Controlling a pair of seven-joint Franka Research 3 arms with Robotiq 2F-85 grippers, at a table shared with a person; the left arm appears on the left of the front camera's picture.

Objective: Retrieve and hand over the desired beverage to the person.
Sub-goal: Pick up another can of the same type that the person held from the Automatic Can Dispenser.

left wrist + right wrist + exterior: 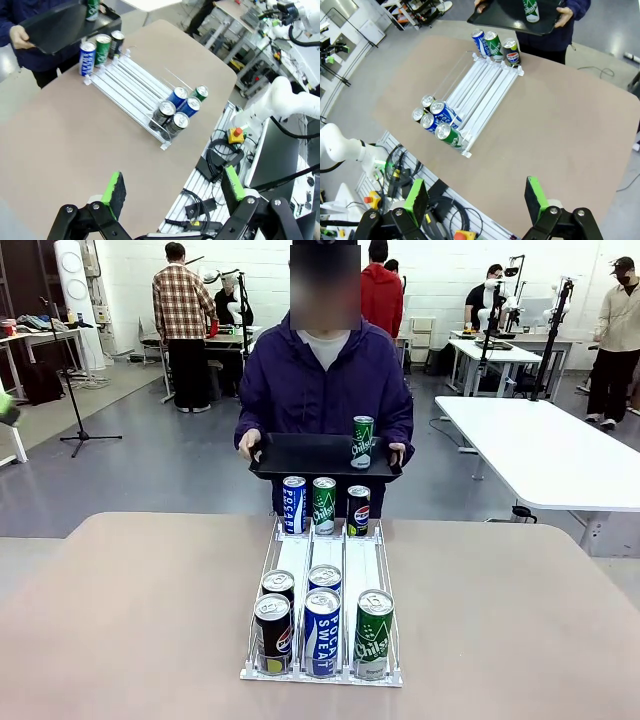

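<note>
The person (325, 380) stands at the table's far side and holds a black tray (305, 455) in both hands. On it stands a green can (362, 441). A white rack (345, 560) on the tan table holds a blue, a green and a black can (324, 505) at its far end. Several cans (322, 630) in the same colours fill its near end. My left gripper (174, 187) hangs open high above the table's near edge, well short of the rack (135, 82). My right gripper (476, 197) is open too, nothing between its green pads, far from the rack (485, 90).
A white table (550, 450) stands to the right behind the person. A tripod (80, 390) and other people are farther back. Cables and a red stop button (236, 133) lie below the table's near edge. Bare tabletop flanks the rack on both sides.
</note>
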